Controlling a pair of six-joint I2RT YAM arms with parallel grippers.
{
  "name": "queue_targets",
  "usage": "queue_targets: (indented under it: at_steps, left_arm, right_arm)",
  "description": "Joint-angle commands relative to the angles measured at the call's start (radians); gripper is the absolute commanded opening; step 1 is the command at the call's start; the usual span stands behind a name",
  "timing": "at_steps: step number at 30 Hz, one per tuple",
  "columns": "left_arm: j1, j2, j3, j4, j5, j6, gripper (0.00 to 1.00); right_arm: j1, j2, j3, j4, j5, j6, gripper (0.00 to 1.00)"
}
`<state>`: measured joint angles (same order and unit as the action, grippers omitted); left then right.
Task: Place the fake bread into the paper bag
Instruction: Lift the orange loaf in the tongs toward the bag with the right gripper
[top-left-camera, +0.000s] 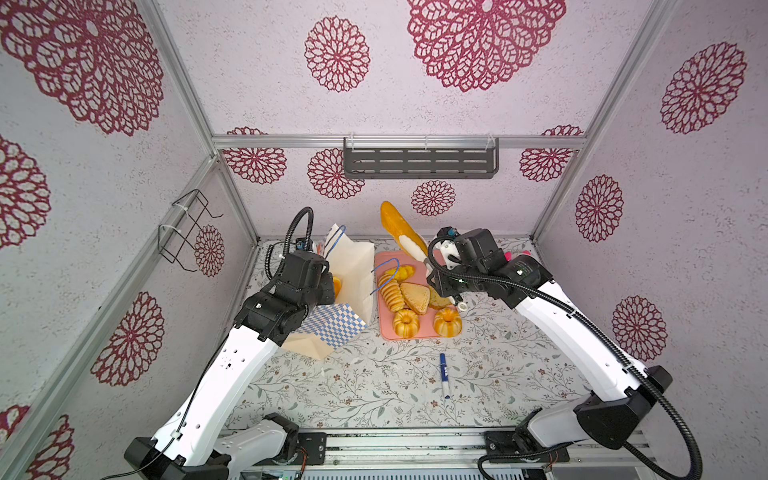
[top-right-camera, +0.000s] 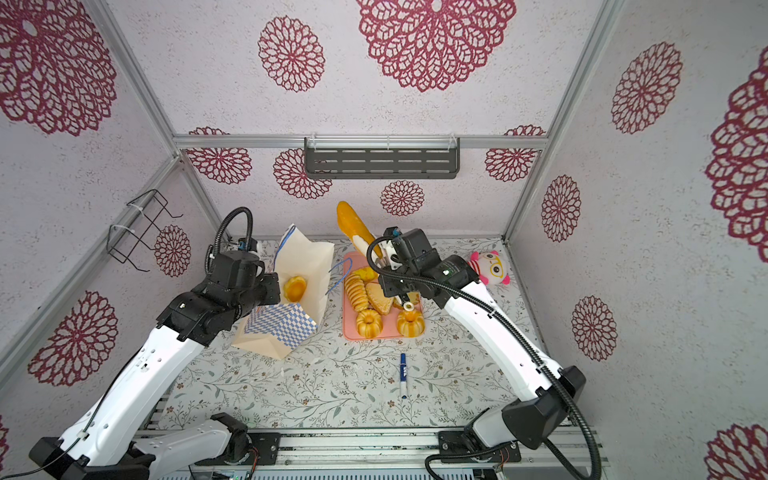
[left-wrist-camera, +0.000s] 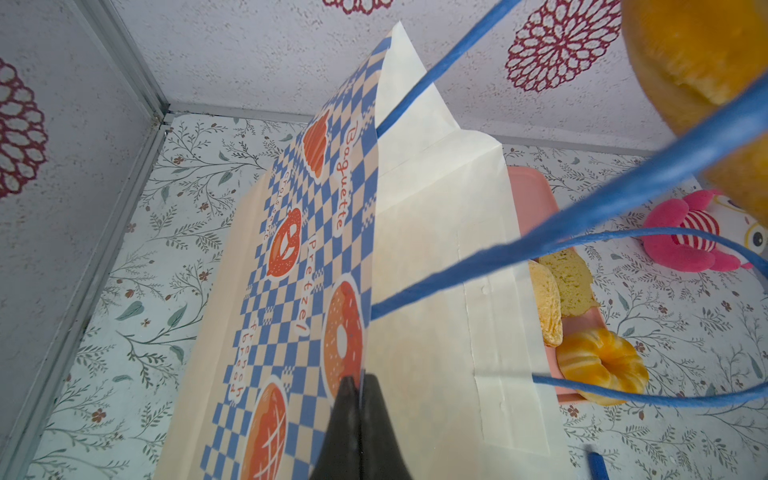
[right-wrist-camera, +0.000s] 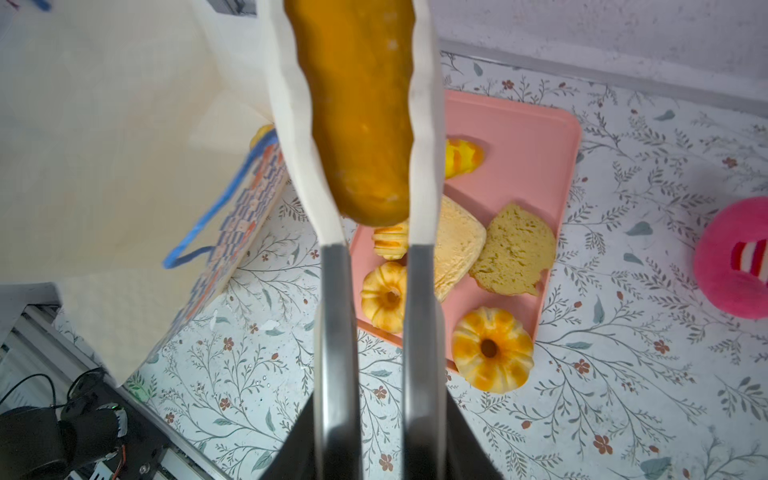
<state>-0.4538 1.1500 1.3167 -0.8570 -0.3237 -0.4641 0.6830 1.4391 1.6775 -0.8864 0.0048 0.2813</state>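
Hiding half the bun (top-left-camera: 337, 286): left arm (top-left-camera: 291, 307) | long loaf (right-wrist-camera: 357, 104) top cropped

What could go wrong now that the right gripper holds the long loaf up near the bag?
1. The right gripper holds the long loaf near one end only, so it may tilt or slip out.
2. The blue handle hangs beside the mouth of the paper bag and may catch the loaf.
3. The left gripper pinches only one edge of the bag; a push from the loaf may fold or topple it.
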Motion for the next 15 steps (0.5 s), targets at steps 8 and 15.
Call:
queue_targets:
  at_steps: [8, 15]
  left_arm:
    - [-0.008, -0.012, -0.002, 0.009, -0.011, -0.015, 0.00]
    - [-0.007, -0.015, -0.001, 0.001, -0.012, -0.017, 0.00]
  right_arm:
    - [0.210, 0.033, 0.202, -0.045, 0.073, 0.016, 0.27]
    - [0.245, 0.008, 0.158, -0.053, 0.110, 0.052, 0.27]
